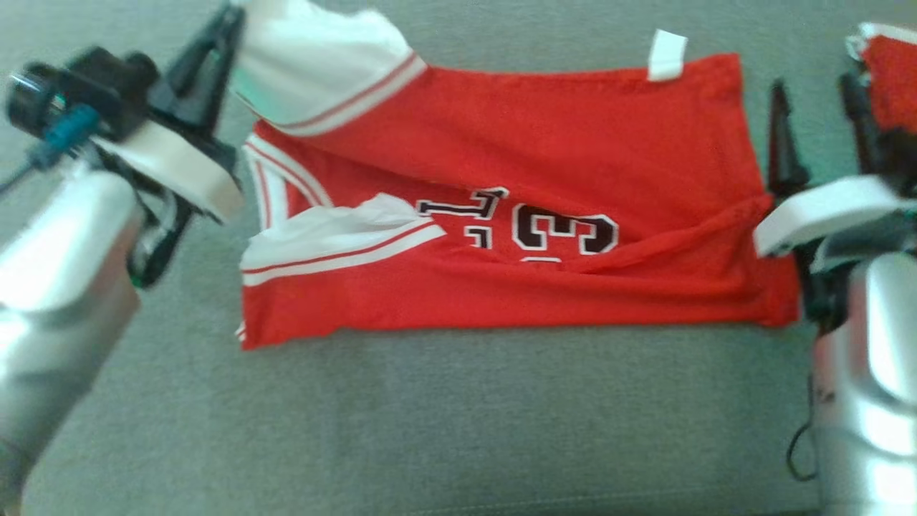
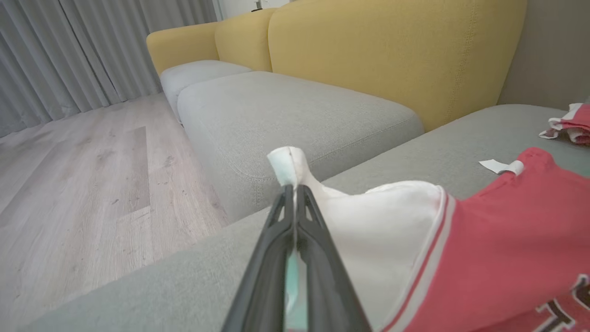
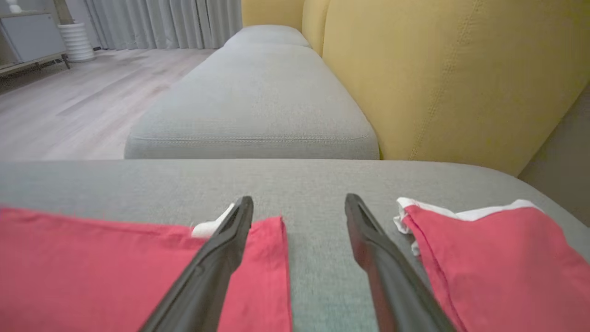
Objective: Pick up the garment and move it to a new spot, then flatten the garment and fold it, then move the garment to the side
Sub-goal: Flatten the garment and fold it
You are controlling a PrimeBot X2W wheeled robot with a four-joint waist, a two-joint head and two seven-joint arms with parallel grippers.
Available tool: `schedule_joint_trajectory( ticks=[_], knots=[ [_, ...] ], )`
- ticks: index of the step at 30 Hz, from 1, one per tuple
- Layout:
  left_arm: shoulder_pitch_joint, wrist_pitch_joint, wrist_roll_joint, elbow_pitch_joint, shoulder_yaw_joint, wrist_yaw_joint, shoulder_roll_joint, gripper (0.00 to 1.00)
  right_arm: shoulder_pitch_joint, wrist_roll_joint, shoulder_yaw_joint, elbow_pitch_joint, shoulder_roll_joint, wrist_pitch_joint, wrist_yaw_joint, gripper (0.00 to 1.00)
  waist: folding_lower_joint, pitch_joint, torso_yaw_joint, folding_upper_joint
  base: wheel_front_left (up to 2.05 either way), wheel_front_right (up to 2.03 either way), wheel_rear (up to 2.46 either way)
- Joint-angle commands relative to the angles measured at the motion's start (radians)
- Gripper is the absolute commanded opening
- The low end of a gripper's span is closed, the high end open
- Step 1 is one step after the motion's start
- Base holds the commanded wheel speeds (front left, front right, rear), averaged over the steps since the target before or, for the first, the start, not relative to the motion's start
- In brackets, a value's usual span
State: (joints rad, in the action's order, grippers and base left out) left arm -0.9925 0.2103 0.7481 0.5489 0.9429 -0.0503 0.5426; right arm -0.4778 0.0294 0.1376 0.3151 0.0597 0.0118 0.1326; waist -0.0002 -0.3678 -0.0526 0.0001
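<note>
On grey fabric sofa cushion point(image 1: 430, 430): red basketball jersey point(image 1: 501, 215), white-trimmed, long axis 9-to-3 o'clock, armholes toward 9, hem toward 3. At 11, left gripper point(image 1: 231, 21) clenched on white shoulder fabric, corner lifted. At 3, right gripper point(image 1: 814, 86) spread wide by hem edge, holding nothing. Crumpled red-and-white cloth point(image 1: 888, 79) crowds 2 o'clock; bare cushion toward 6.

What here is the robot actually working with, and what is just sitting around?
Part of the job:
- red jersey, its white part pinched in the shut left gripper
- right gripper, open, by the jersey's other end

Just lying about:
- second red garment, off to the right
- yellow backrest
- wooden floor
- grey curtains
</note>
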Motion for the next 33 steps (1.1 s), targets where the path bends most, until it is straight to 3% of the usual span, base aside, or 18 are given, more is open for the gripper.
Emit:
schedule_joint_trajectory(
  ticks=[1, 9, 13, 20, 21, 22, 23, 33],
  knots=[
    [0.004, -0.010, 0.011, -0.077, -0.027, 0.025, 0.050, 0.00, -0.061, 0.017, 0.018, 0.001, 0.019, -0.051, -0.002, 1.00, 0.0002, 0.011, 0.043, -0.0001, 0.00, 0.00, 0.00],
    [0.075, -0.064, -0.002, -0.286, 0.005, 0.094, 0.083, 0.00, -0.217, 0.051, 0.036, 0.219, 0.062, -0.224, -0.002, 1.00, 0.0002, -0.011, 0.090, -0.0001, 0.00, 0.00, 0.00],
    [0.079, -0.082, -0.008, -0.332, 0.016, 0.105, 0.089, 0.00, -0.274, 0.098, 0.016, 0.316, 0.103, -0.231, -0.002, 1.00, 0.0002, -0.029, 0.105, -0.0001, 0.00, 0.00, 0.00],
    [0.068, -0.104, -0.004, -0.374, 0.013, 0.118, 0.094, 0.00, -0.348, 0.153, -0.009, 0.458, 0.116, -0.232, -0.002, 1.00, 0.0002, -0.059, 0.119, -0.0001, 0.00, 0.00, 0.00],
    [0.064, -0.106, -0.005, -0.377, 0.012, 0.120, 0.095, 0.00, -0.358, 0.166, -0.021, 0.481, 0.121, -0.235, -0.002, 0.75, 0.0002, -0.063, 0.119, -0.0001, 0.00, 0.00, 0.00],
    [0.060, -0.108, -0.006, -0.379, 0.012, 0.121, 0.096, 0.00, -0.368, 0.175, -0.033, 0.502, 0.124, -0.235, -0.002, 0.19, 0.0002, -0.065, 0.119, -0.0001, 0.00, 0.00, 0.00],
    [0.056, -0.111, -0.006, -0.379, 0.011, 0.121, 0.097, 0.00, -0.377, 0.181, -0.042, 0.520, 0.127, -0.230, -0.002, 0.00, 0.0002, -0.066, 0.119, -0.0001, 0.00, 0.00, 0.00],
    [-0.026, -0.120, 0.007, -0.299, -0.033, 0.117, 0.115, 0.00, -0.516, 0.156, -0.085, 0.605, 0.147, -0.114, -0.002, 0.00, 0.0002, -0.066, 0.083, -0.0001, 0.00, 0.00, 0.00]
  ],
)
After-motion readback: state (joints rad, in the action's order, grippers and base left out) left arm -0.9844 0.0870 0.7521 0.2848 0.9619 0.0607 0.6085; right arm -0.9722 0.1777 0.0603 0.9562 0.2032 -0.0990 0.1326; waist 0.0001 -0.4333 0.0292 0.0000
